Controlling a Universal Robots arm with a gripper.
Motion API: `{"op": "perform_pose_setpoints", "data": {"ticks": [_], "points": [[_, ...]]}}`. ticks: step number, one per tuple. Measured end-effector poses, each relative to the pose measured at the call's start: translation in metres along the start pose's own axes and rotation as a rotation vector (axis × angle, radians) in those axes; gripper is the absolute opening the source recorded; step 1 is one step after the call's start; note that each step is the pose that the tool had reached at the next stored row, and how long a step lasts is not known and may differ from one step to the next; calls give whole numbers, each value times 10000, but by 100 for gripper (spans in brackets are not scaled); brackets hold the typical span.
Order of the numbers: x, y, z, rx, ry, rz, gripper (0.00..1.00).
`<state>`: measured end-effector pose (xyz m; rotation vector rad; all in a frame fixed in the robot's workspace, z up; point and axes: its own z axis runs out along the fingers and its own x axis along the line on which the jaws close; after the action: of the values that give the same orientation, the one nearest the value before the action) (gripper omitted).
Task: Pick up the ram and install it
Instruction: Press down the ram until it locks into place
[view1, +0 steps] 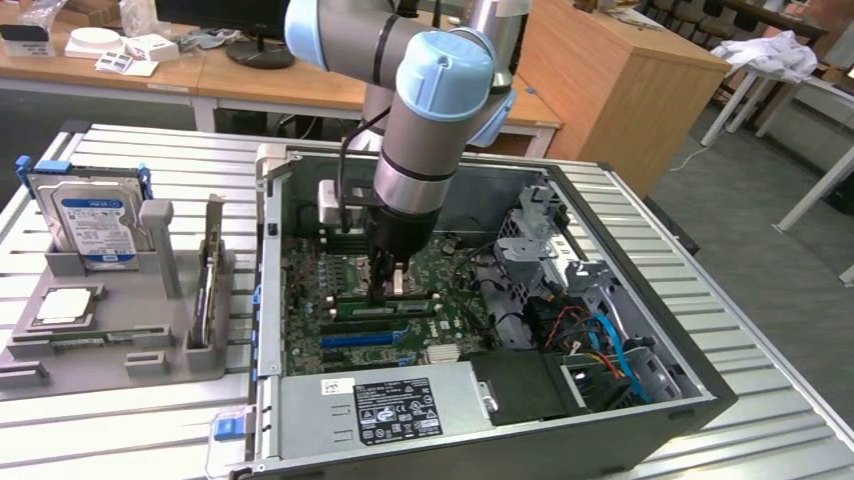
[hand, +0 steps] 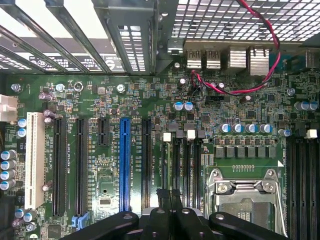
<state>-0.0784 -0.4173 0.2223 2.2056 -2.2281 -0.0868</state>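
A robot arm reaches down into an open computer case (view1: 534, 330) that lies on a ribbed metal table (view1: 747, 330). Its tool (view1: 390, 290) hangs low over the green motherboard (view1: 350, 300), above the black memory slots (hand: 182, 170) — in the wrist view these slots run beside the empty silver CPU socket (hand: 245, 197), with a blue expansion slot (hand: 124, 162) on their other side. The tool's dark fingers (hand: 162, 200) are pressed fully together, and no held part can be made out between them. The ram (view1: 211, 275) stands in a memory slot right under the tool; another stick stands on edge in a grey holder (view1: 120, 340) outside the case, at the exterior view's left, well apart from the tool. In that same holder a hard drive (view1: 91, 215) with a blue label stands upright at the far end — and a small square silver chip (view1: 67, 305) lies flat nearer.
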Motion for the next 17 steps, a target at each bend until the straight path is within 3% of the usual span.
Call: {"op": "perform_pose_setpoints", "data": {"ticks": [8,11,17], "points": [[-1,-1,-1,7,-9,0,11],[-4,4,-113,0,30,-1,11],[-13,16,-377,1,33,2,11]]}}
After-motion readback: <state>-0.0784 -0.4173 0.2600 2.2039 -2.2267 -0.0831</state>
